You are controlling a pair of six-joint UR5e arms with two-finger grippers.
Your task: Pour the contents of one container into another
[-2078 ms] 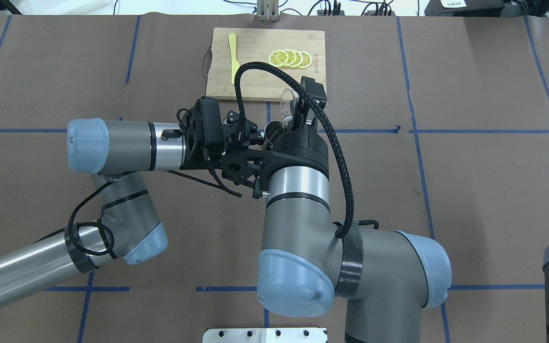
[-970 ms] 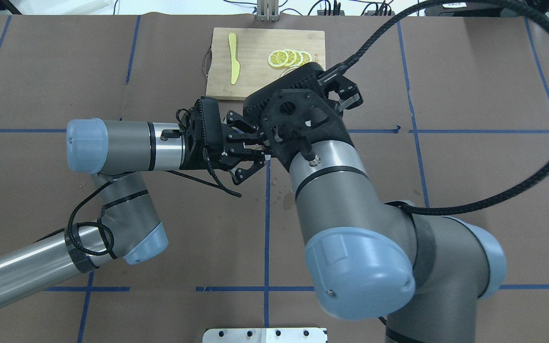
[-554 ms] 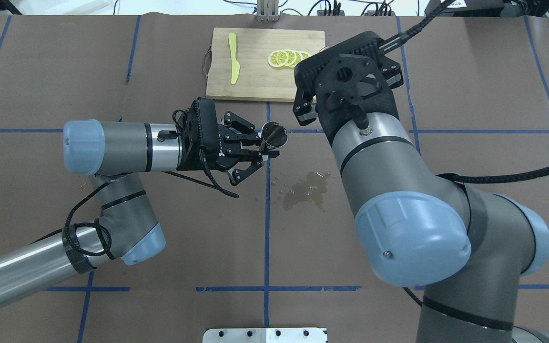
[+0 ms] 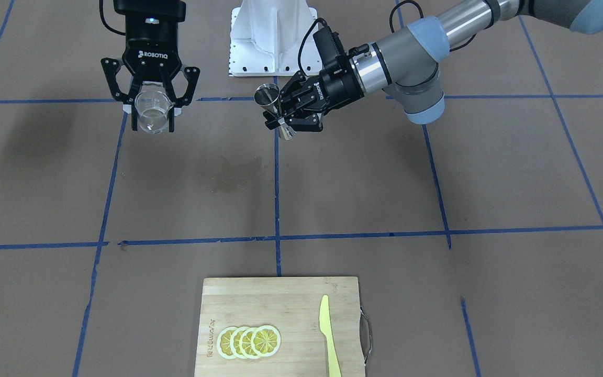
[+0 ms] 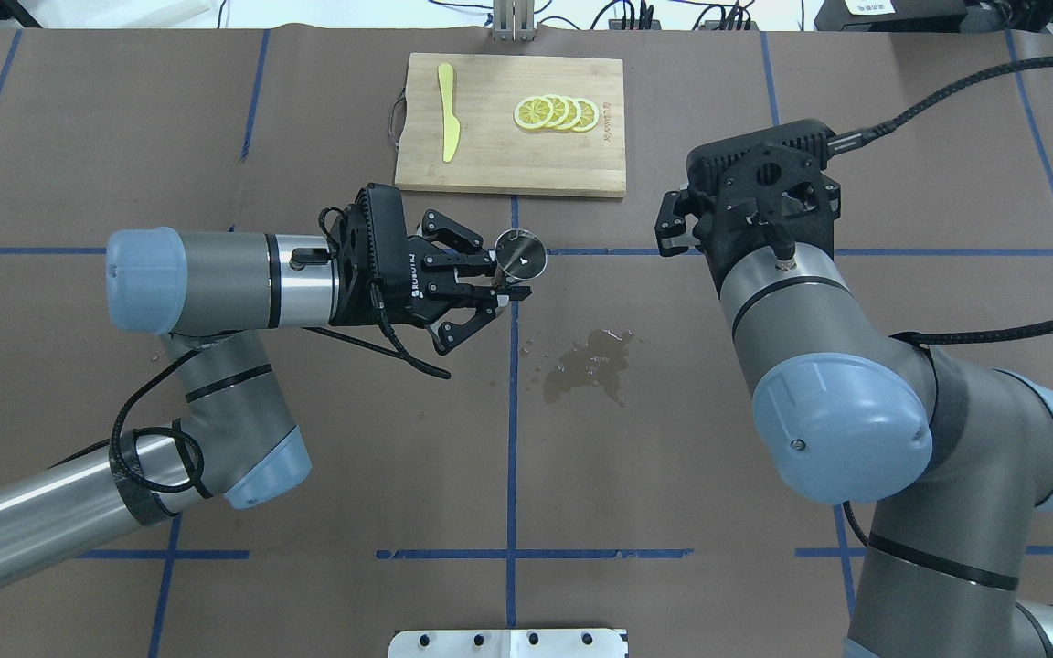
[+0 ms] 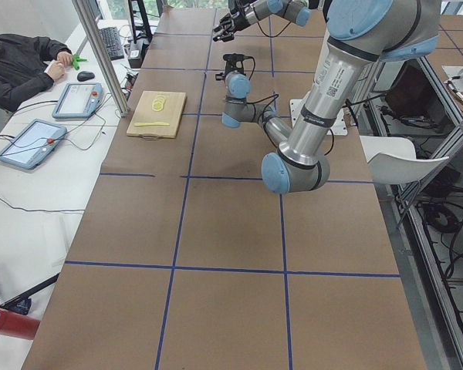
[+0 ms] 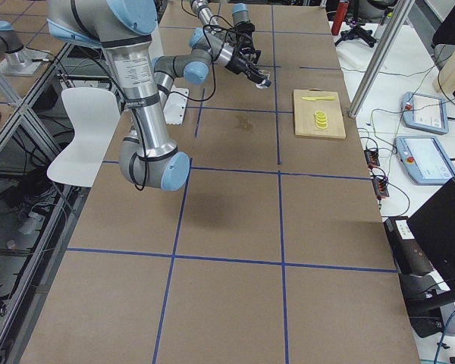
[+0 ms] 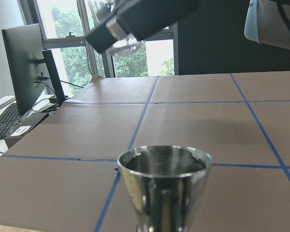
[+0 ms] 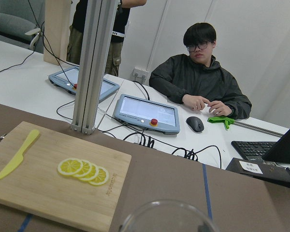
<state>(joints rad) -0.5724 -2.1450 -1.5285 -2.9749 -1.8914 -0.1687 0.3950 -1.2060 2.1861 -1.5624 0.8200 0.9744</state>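
Pinching a steel jigger (image 4: 268,98) upright in the left jaws, above the tabletop (image 5: 353,439) near the centre line. Clamping a clear glass beaker (image 4: 151,108) in the right jaws, also aloft, well apart from the jigger. Wet puddle (image 5: 592,361) below, between them. Could spill more by tipping with the lip off so narrow a mouth, or by slipping on smooth glass.

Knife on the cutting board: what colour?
Light yellow. The knife shows best in the exterior front-facing view.
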